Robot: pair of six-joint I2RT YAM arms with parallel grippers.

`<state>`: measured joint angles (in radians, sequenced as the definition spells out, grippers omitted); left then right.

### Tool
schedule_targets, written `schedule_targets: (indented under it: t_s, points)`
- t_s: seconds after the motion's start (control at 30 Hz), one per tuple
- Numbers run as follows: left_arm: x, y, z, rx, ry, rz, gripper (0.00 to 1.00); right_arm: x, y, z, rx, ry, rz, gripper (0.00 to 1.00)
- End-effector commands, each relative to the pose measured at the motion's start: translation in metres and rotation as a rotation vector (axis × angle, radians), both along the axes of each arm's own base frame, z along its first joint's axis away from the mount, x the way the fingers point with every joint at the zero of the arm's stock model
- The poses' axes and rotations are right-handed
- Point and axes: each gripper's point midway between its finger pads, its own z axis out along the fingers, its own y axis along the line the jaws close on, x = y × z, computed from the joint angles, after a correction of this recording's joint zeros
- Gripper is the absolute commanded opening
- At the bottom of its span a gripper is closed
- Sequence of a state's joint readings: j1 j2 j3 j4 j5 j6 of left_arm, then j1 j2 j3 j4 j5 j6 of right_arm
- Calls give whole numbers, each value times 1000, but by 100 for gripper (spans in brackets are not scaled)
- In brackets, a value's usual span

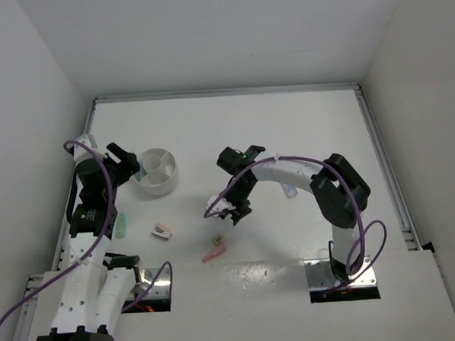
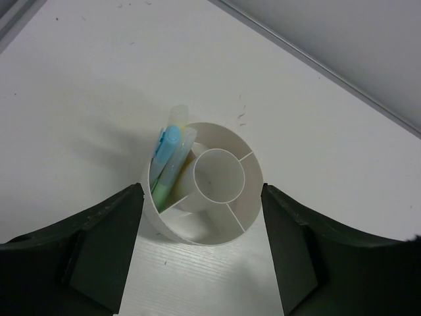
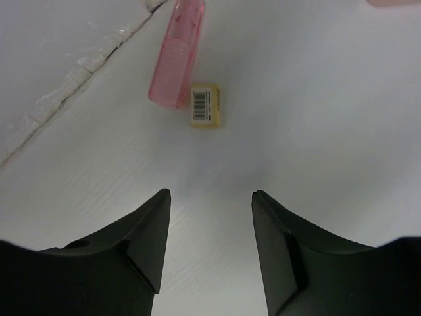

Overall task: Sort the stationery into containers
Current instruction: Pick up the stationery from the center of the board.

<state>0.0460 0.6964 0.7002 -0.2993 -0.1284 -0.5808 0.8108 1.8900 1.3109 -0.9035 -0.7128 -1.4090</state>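
**Right gripper** [image 3: 210, 197]: the jaws stand partly apart with nothing between them, above the table.
- A tan block [image 3: 205, 106] with a barcode label lies flat, straight ahead of the jaws and near. Its longer side points away from them.
- A pink highlighter [image 3: 176, 56] lies just beyond and left of the block, its near end touching or just beside it. Its long axis also runs away from the jaws, the far end leaning right.
- Both lie right of the white divided bowl [image 2: 230, 130], toward the arm bases.

**Left gripper** [image 2: 200, 194]: the jaws are wide and empty, and the bowl shows between the fingers.
- The bowl's left compartment holds a light-blue highlighter [image 2: 168, 148] and a yellow-green highlighter [image 2: 177, 118].
- The centre cup shows nothing.

**On the table, base side of the bowl:** a green stick [image 1: 122, 226] and a pink-white stapler-like piece [image 1: 162, 232].

**Judgement:** the right arm is nearer the block. A short advance and descent should place the jaws across its short side.
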Motion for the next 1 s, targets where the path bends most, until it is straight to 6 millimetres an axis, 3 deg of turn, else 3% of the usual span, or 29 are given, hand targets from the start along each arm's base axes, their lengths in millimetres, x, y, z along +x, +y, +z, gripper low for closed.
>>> schedule_targets:
  t_s: [0.0,0.17,0.5,0.97]
  points:
    - [2,6,14,9,-41,21,78,-20,26,0,132,-8,155,53]
    - [2,4,14,6,-42,12,78,-38,32,-18,85,-8,205,52]
    - [2,4,14,6,-42,12,78,-37,40,-48,7,-50,211,48]
    - [1,2,17,4,-51,3,78,-35,46,-61,-25,-97,193,38]
